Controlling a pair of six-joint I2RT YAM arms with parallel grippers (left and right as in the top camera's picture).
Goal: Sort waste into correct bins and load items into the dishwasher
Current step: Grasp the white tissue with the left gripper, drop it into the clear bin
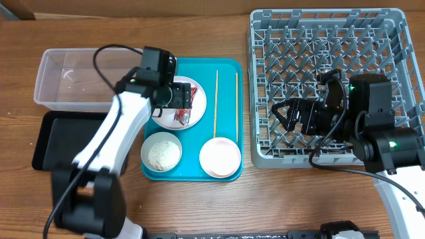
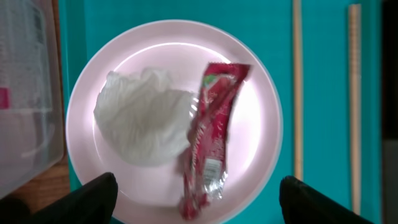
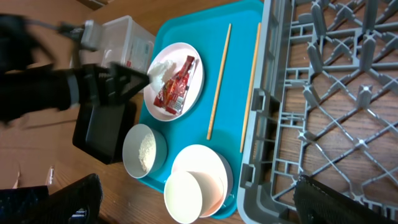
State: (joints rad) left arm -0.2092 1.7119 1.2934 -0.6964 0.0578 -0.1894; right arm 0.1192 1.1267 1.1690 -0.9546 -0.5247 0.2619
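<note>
A white plate on the teal tray holds a red wrapper and a white tissue wad. My left gripper is open and empty, well above the plate, with the wrapper's end below its fingers. A bowl of rice grains and a bowl holding a tilted cup sit at the tray's front. Two chopsticks lie on the tray's right side. My right gripper is open and empty over the front left of the grey dish rack.
The clear tub stands at the far left, with the black tray in front of it. The teal tray lies between them and the rack. Bare wooden table runs along the front.
</note>
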